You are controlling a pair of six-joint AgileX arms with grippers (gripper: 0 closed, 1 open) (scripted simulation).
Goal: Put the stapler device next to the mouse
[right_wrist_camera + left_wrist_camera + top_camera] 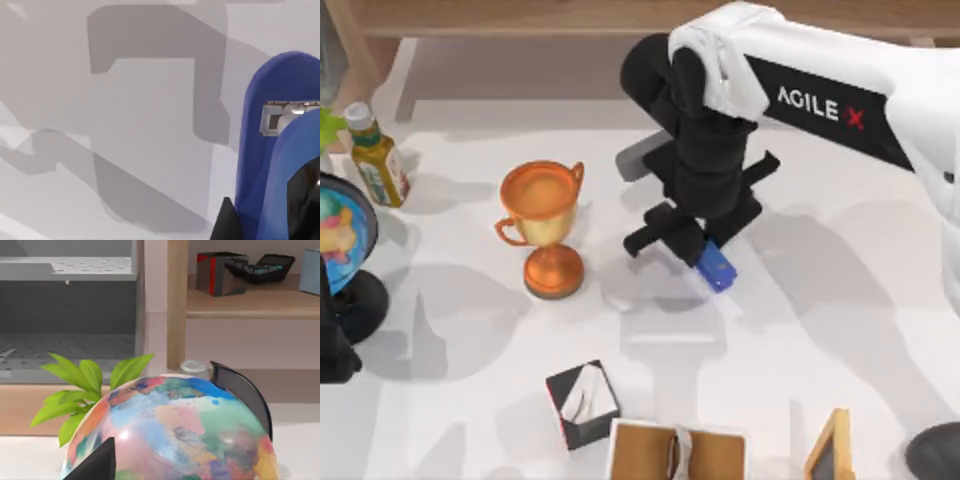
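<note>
The stapler device (pixel 717 268) is small, slim and blue; it shows just past the black fingers of my right gripper (pixel 703 252), near the table's middle. My right gripper is shut on it. The right wrist view has the stapler's blue body (pixel 260 150) close up over the white table, with one black fingertip (pixel 225 222) right beside it. The mouse (pixel 935 452) is a dark rounded shape at the near right corner, cut by the frame edge and far from the stapler. My left gripper (pixel 332 350) stays parked at the left edge beside the globe.
An orange trophy (pixel 545 225) stands left of the stapler. A globe (pixel 340 240) and a bottle (pixel 375 155) sit at far left, with a green plant (pixel 85 385) behind the globe. A small black box (pixel 582 402), a wooden box (pixel 675 450) and a wooden frame (pixel 830 450) line the near edge.
</note>
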